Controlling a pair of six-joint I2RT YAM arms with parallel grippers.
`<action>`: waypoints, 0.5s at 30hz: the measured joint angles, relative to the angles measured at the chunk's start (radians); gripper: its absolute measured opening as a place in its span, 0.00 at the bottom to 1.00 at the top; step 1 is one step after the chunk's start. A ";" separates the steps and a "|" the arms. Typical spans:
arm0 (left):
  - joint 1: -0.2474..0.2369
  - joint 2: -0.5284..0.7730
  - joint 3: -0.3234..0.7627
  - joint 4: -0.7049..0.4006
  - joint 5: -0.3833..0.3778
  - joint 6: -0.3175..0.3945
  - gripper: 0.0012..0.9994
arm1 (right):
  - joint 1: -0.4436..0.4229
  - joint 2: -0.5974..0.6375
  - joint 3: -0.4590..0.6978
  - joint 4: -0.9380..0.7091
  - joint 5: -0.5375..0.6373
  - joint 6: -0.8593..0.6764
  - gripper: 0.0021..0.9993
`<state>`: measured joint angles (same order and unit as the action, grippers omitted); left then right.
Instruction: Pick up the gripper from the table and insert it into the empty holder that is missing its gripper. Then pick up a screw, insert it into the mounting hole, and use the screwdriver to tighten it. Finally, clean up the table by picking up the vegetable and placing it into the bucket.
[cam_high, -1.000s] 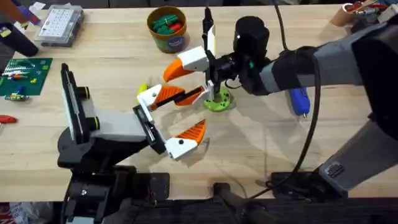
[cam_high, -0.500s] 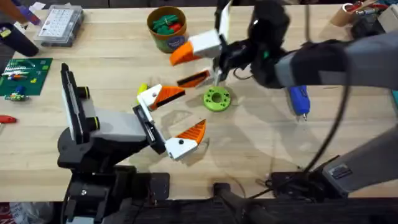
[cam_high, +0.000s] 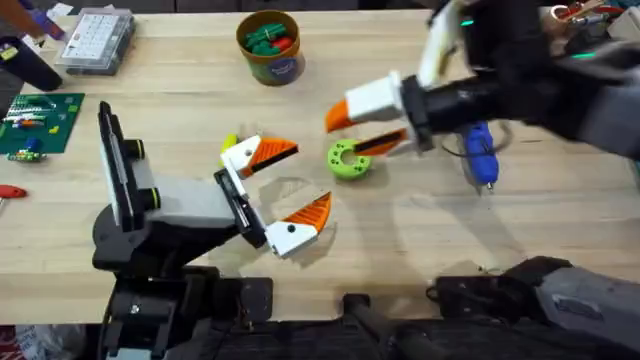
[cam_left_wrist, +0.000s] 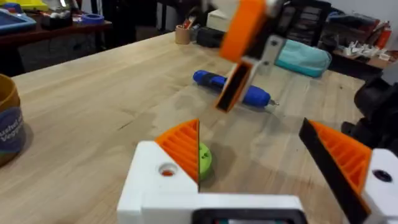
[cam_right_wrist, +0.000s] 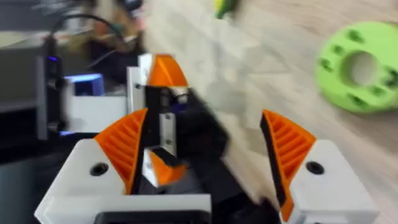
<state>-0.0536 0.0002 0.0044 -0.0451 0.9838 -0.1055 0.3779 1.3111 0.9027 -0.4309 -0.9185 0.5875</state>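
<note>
**Right arm raised and empty-handed; screwdriver pick-up looks to be the step in hand**

1. Bucket (cam_high: 270, 47): far side of the table, well apart from both arms. Green pieces lie inside it. A small yellow-green piece (cam_high: 230, 141) lies on the table just beside the left gripper; I cannot tell whether it is a vegetable.
2. Left gripper (cam_high: 300, 180): raised over the table, fingers spread wide, nothing between them.
3. Loose orange finger and mounting hole: neither can be identified with confidence.
4. Green ring (cam_high: 348, 160): flat on the table, between the two grippers.
5. Right gripper (cam_high: 352, 132): lifted above the table beside the ring, pads wide apart. The right wrist view confirms the gap holds nothing.
6. Screwdriver (cam_high: 480, 155): lying flat, right of the ring, partly under the right arm, thin tip towards the near edge.

Assessment: the right arm appears best placed to fetch the screwdriver.

Recommendations:
- Turn the wrist so the pads close across the blue barrel, not along it.
- Grasp mid-barrel, so that the tool hangs balanced and the tip stays free.
- Descend squarely; a round barrel may roll away from a one-sided touch.
- Keep clear of the ring.
</note>
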 joint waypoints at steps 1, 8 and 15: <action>0.000 0.000 0.000 0.000 0.000 0.000 0.99 | -0.004 -0.040 0.009 -0.065 0.044 -0.042 1.00; 0.000 0.000 0.000 0.000 0.000 0.000 0.99 | -0.014 -0.236 0.117 -0.470 0.381 -0.298 1.00; 0.000 0.000 0.000 0.001 0.000 0.000 0.99 | -0.015 -0.269 0.176 -0.650 0.585 -0.450 1.00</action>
